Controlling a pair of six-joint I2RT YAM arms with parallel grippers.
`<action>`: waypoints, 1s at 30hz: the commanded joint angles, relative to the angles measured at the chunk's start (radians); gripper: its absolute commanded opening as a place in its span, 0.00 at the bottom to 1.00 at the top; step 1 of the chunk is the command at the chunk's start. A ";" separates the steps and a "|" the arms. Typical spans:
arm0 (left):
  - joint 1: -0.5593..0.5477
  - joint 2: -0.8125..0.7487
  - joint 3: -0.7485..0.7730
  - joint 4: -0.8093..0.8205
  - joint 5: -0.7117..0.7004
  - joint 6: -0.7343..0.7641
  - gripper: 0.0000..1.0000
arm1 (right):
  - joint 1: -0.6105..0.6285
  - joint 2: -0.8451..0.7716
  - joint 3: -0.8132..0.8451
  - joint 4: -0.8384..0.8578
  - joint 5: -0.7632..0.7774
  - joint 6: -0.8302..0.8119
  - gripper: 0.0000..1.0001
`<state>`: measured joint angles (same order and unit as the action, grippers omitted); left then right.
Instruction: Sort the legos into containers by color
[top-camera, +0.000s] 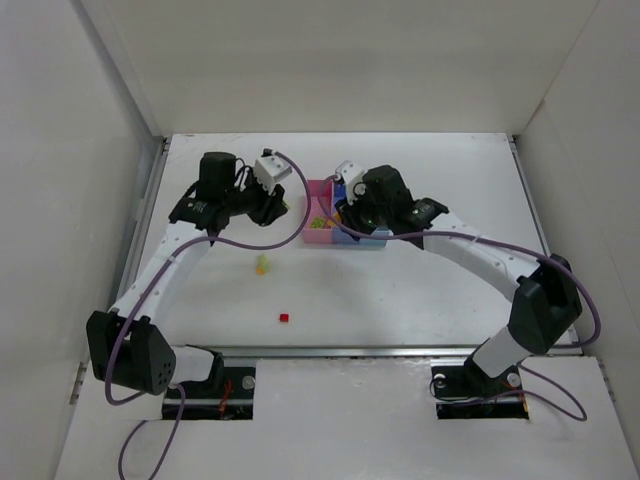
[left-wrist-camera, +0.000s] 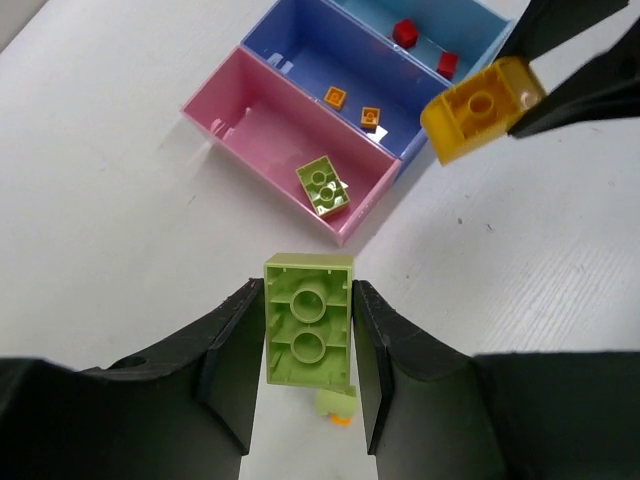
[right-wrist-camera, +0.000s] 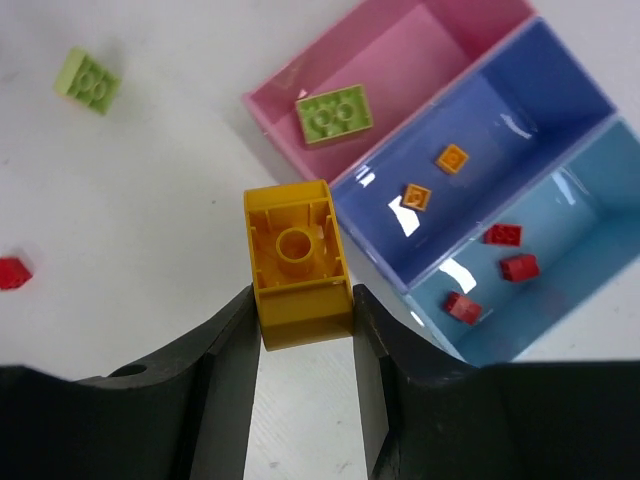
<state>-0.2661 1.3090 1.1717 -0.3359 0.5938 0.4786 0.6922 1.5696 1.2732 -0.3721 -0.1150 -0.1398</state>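
Observation:
My left gripper (left-wrist-camera: 308, 345) is shut on a light green lego (left-wrist-camera: 308, 320), held above the table just left of the pink container (left-wrist-camera: 268, 128). The right gripper (right-wrist-camera: 303, 322) is shut on an orange-yellow lego (right-wrist-camera: 297, 262), near the front of the blue-violet container (right-wrist-camera: 520, 110). A green lego (right-wrist-camera: 333, 112) lies in the pink bin. Two small orange legos (right-wrist-camera: 452, 158) lie in the blue-violet bin, and three red ones (right-wrist-camera: 502, 235) in the light blue container (right-wrist-camera: 590, 200). In the top view both grippers hover at the tray (top-camera: 318, 238).
A green lego (right-wrist-camera: 88, 80) and a small red lego (right-wrist-camera: 12, 272) lie loose on the white table in front of the tray. White walls enclose the table on the left, right and back.

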 joint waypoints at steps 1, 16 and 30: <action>0.008 -0.050 -0.030 0.072 -0.054 -0.066 0.00 | -0.051 -0.034 0.048 0.099 0.115 0.100 0.00; 0.008 -0.010 -0.035 0.123 -0.115 -0.075 0.00 | -0.178 0.093 0.138 0.119 0.086 0.158 0.00; 0.008 0.009 -0.035 0.123 -0.115 -0.084 0.00 | -0.178 0.104 0.138 0.119 0.095 0.158 0.00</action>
<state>-0.2661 1.3254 1.1313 -0.2504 0.4763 0.4084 0.5144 1.6779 1.3663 -0.3050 -0.0326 0.0051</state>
